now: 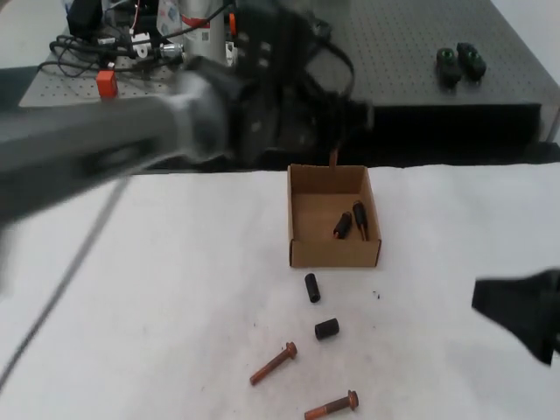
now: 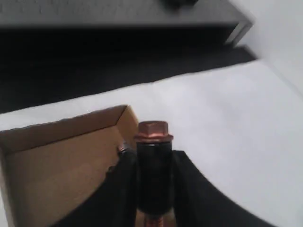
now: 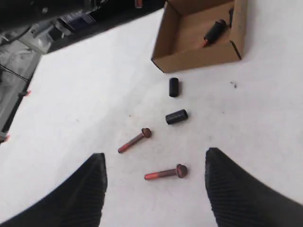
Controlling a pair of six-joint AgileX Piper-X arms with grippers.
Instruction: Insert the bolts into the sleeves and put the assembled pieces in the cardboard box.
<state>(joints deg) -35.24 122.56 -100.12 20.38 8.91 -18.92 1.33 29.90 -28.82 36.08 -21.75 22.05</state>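
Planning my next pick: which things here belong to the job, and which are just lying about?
Job: cardboard box; two assembled pieces inside it; a third piece in the left gripper; two loose sleeves; two loose bolts.
Lying about: orange block, cables, two black parts on the far bench.

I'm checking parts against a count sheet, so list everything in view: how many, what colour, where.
cardboard box: one, brown, mid-bench on the white cover
boxed assembled pieces: two, black sleeves on copper bolts, lying on the box floor
loose sleeves: two, black, on the cover in front of the box
loose bolts: two, copper, nearer the camera than the sleeves
held assembled piece: one, copper bolt in a black sleeve, by a corner of the box
white cover: one, over the bench
orange block: one, on the grey table behind
left gripper: black, shut on the held assembled piece
right gripper: black, open, off to the right of the loose bolts
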